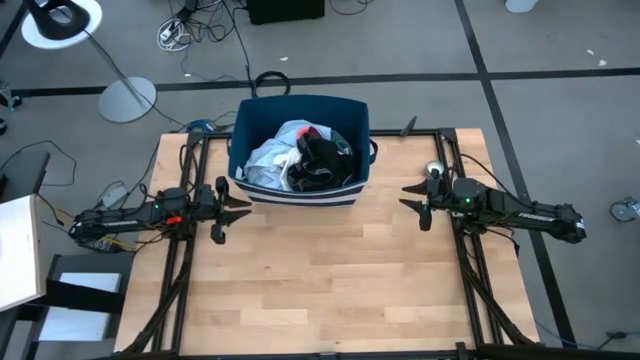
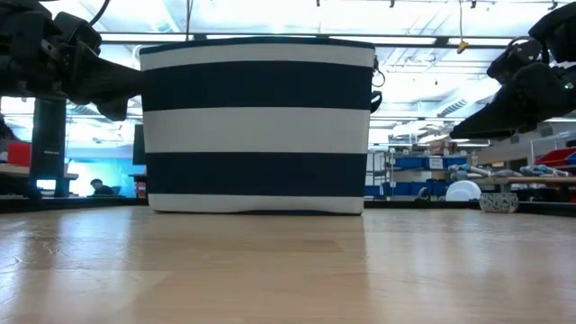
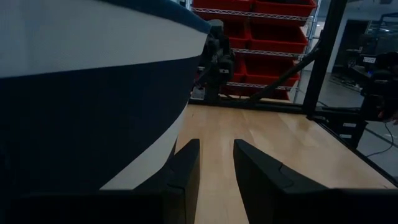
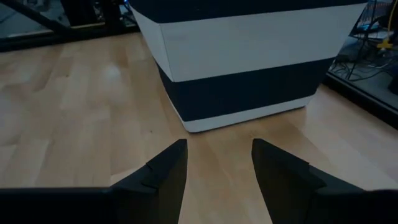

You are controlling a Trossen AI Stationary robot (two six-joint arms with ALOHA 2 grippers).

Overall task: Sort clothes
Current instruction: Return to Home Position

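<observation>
First, the wooden table [image 1: 330,290] lies nearest you: pale planks laid in strips, smooth with a faint sheen. Farther back, the left gripper [image 1: 244,204] hangs clear of the boards close beside the bin's front left corner. Its dark, wedge-shaped fingers [image 3: 186,174] are parted by a narrow gap and hold nothing. Level with it, the right gripper [image 1: 405,197] hangs near the bin's right side but apart from it, its angular fingers [image 4: 165,171] spread wider and likewise unloaded. Between the two stands the bin [image 1: 300,103], a soft-walled rectangular fabric tub with broad navy and white bands and a loop handle at its far rim. The clothes [image 1: 300,155] lie inside it in a crumpled heap, pale blue-white folds to the left, black pieces to the right, and a touch of red toward the back.
</observation>
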